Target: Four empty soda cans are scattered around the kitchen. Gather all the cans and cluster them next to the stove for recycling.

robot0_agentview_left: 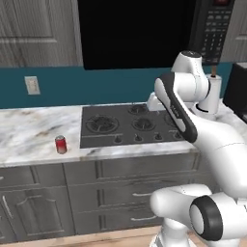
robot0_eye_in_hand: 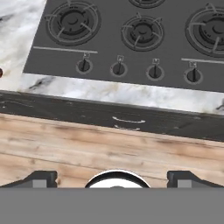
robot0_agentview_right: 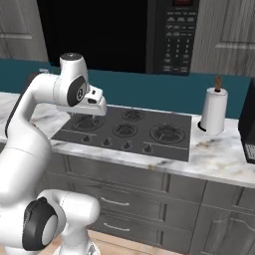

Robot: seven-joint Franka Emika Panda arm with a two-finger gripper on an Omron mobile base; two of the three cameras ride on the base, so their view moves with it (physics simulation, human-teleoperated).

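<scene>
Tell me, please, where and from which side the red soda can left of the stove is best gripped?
Grip the soda can around its mid-body, probably coming in level from the counter's front edge. It stands upright on bare marble, apart from the stove, so both round sides are free for the jaws.

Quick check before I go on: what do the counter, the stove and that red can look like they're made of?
Counter: marble-like stone, white with grey-brown veining, polished look. Stove: dark grey, matte metal or glass, black burner grates probably cast iron. Soda can: seemingly painted metal, red body with silvery top.
</scene>
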